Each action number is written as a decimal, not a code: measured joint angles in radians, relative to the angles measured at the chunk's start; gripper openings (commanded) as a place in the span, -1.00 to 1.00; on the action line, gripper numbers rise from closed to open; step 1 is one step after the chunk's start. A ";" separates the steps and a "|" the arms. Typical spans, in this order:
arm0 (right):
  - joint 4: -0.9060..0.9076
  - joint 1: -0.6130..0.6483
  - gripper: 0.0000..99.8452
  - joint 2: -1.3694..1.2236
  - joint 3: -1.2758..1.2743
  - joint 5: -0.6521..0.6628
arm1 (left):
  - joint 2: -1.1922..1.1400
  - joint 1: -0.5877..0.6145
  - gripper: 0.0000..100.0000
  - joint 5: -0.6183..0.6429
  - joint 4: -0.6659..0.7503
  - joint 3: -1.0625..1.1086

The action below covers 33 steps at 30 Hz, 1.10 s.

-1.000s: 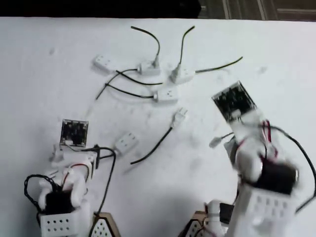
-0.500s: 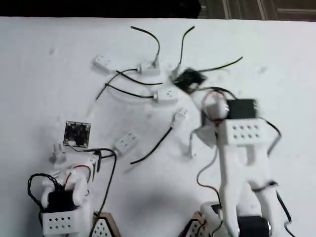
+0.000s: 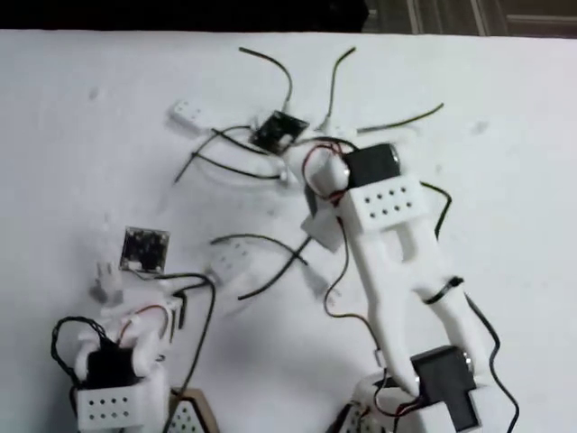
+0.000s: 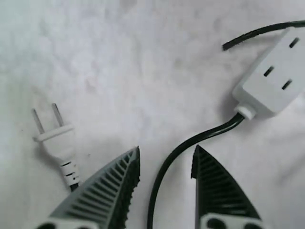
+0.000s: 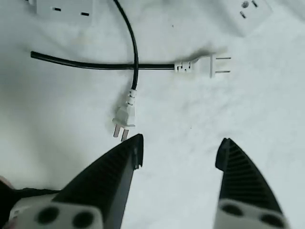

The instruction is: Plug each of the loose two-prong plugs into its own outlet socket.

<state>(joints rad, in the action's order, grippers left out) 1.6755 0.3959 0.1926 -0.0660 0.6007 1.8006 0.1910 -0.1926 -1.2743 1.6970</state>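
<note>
Where two cords (image 5: 86, 65) cross, a plug (image 5: 125, 114) lies near the right gripper (image 5: 178, 145).

We saw a white bench (image 3: 72, 135) strewn with sockets and corded plugs. In the high view, a far socket (image 3: 187, 113) lay at the left edge of the tangle, with a loose cord end (image 3: 270, 63) curling beyond it. In the left wrist view, a two-prong plug (image 4: 55, 136) lay flat, well apart from a socket block (image 4: 274, 78) trailing a black cord (image 4: 190, 143). In the right wrist view, a small plug (image 5: 125, 114) lay with its cord crossing that of a second plug (image 5: 205, 65); neither plug sat in a socket.
</note>
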 measured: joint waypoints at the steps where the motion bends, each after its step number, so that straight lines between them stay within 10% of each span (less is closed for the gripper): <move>1: 0.015 0.005 -0.50 0.000 0.018 -0.012 | 0.000 0.000 -0.63 0.000 0.000 0.000; 18: 0.021 0.012 -0.51 0.470 -0.414 -0.034 | 0.000 0.000 -0.63 0.000 0.000 0.000; 33: -0.434 0.063 -0.51 0.535 -0.904 -0.037 | 0.000 0.000 -0.63 0.000 0.000 0.000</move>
<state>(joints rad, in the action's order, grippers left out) 1.2413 0.4588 0.7281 -0.9697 0.5639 1.8006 0.1910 -0.1926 -1.2743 1.6970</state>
